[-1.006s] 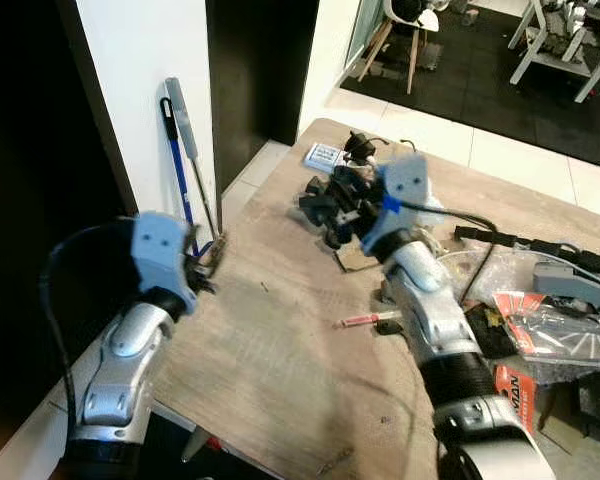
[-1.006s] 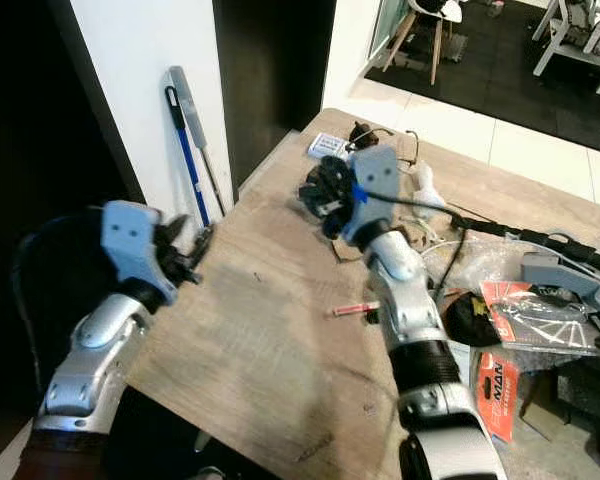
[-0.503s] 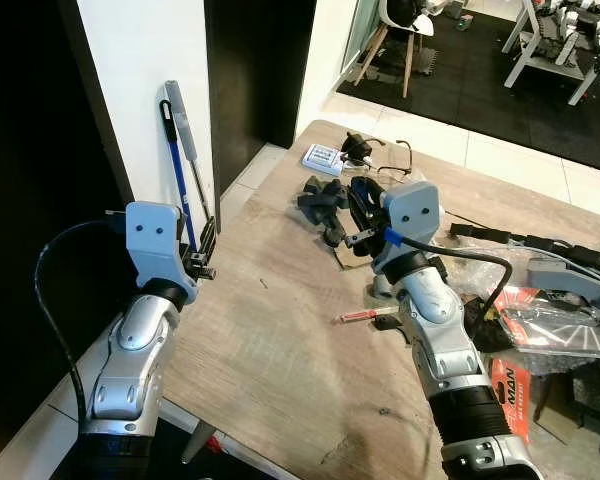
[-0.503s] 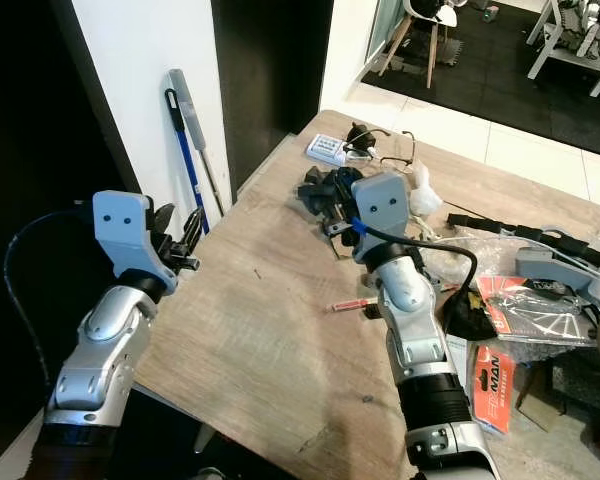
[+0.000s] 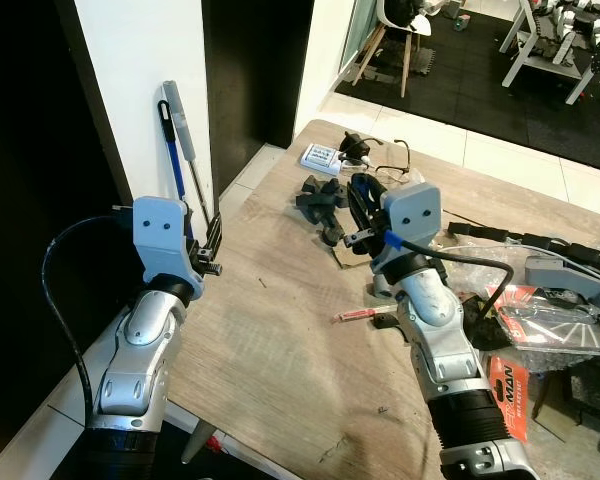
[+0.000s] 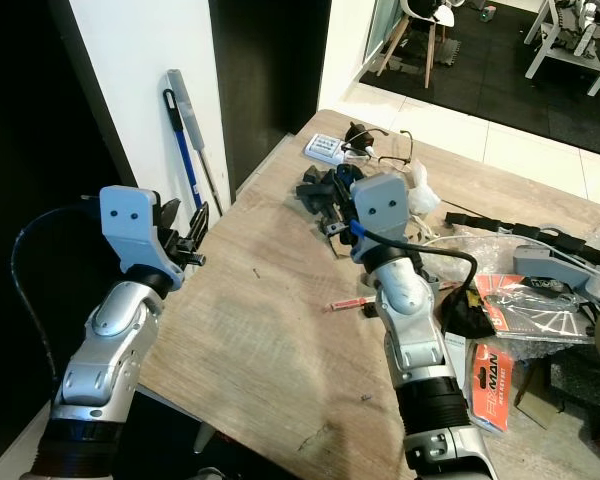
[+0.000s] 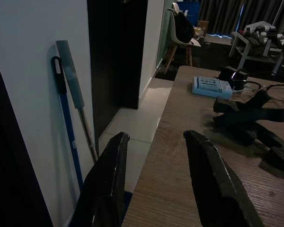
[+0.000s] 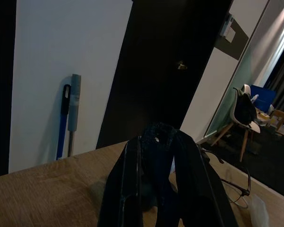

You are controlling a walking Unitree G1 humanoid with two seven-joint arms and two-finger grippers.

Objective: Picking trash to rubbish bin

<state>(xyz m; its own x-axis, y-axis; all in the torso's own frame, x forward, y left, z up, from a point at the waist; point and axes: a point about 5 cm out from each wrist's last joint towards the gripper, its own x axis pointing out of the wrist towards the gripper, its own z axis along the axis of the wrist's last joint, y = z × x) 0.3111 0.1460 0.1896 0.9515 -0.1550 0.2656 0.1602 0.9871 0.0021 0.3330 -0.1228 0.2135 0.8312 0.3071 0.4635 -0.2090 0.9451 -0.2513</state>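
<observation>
A wooden worktop (image 5: 280, 350) carries a scatter of things. Beyond the right pincer (image 5: 356, 215) lie a heap of black parts (image 5: 320, 200), a small blue-and-white box (image 5: 322, 156) and a pair of glasses with thin wire (image 5: 390, 155). Just beside that arm's forearm, on the side toward the left arm, a thin red-and-white strip of trash (image 5: 365, 316) lies flat on the wood. On the outer side of the right arm sit crumpled clear plastic wrap (image 5: 570, 335), a red-and-white printed packet (image 5: 508, 385), a black pouch (image 6: 467, 312) and a grey device (image 5: 570, 275). A white crumpled scrap (image 6: 420, 192) lies near the glasses.

Against the white wall (image 5: 140, 90), past the left pincer (image 5: 209, 245), lean a blue-handled tool (image 5: 173, 150) and a grey-handled one (image 5: 185, 125), next to a dark doorway (image 5: 250, 70). A chair (image 5: 405, 30) stands on the far dark floor.

The right arm reaches forward over the middle of the worktop, its wrist raised, and its pincer pinches a dark, rough-edged object (image 8: 157, 142) between the two black fingers (image 8: 128, 189), held above the wood close to the black heap. The left arm is raised at the worktop's near corner by the wall; in its wrist view the fingers (image 7: 109, 179) stand spread apart with nothing between them, pointing along the worktop edge toward the box and black parts.
</observation>
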